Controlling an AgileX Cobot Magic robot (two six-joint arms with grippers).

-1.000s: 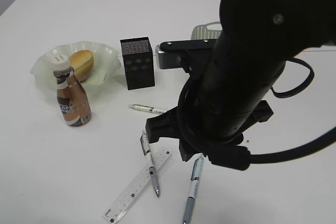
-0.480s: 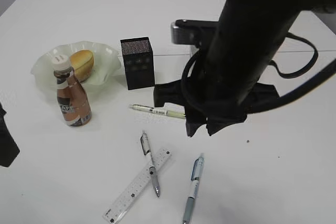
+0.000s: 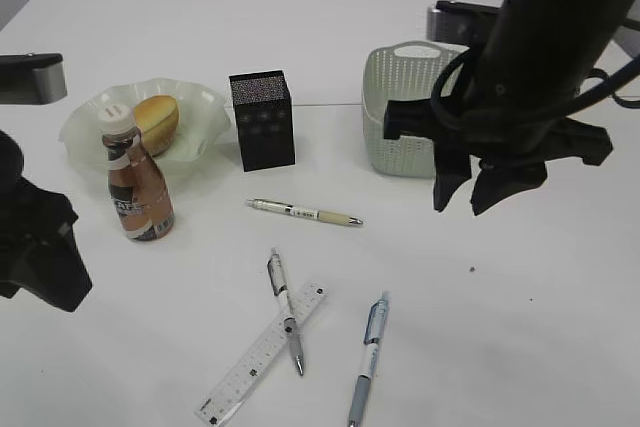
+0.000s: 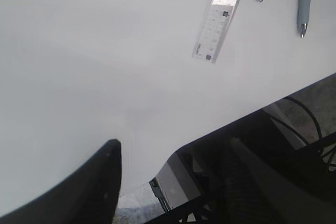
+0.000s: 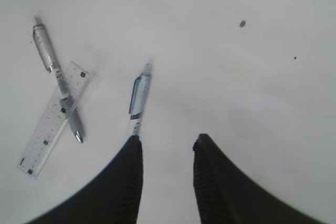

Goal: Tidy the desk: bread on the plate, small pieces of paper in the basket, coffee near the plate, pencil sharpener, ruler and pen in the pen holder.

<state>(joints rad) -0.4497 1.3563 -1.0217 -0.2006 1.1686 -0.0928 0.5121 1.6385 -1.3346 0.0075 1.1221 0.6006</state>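
The right gripper (image 5: 167,153) is hovering above the bare desk (image 3: 520,327) with its two dark ribbed fingers (image 5: 131,182) parted and nothing between them. In the right wrist view the blue-barrelled pen (image 5: 137,103) is lying just ahead of the left-hand finger, and farther off to that side the silver pen (image 5: 55,72) is resting across the ruler (image 5: 50,121). In the exterior view this gripper is hanging in the air in front of the basket (image 3: 400,112), its black arm slanting down from the upper right corner.

The left gripper (image 3: 40,242) is hanging in the air at the left edge of the exterior view, near the coffee (image 3: 135,182). Two rounded black fingers show in its wrist view, standing wide apart — nothing is visibly held. The ruler and two pen tips are lying well ahead of it.

The bread (image 3: 157,119), golden and oblong, is lying in the plate (image 3: 205,107), a pale green glass dish with a ruffled rim. The coffee is standing upright just in front of the plate. The pen holder (image 3: 262,119), a black mesh box, is standing between plate and basket — a cream pen (image 3: 305,212) is lying in front of it. The basket is perforated sage-green plastic.
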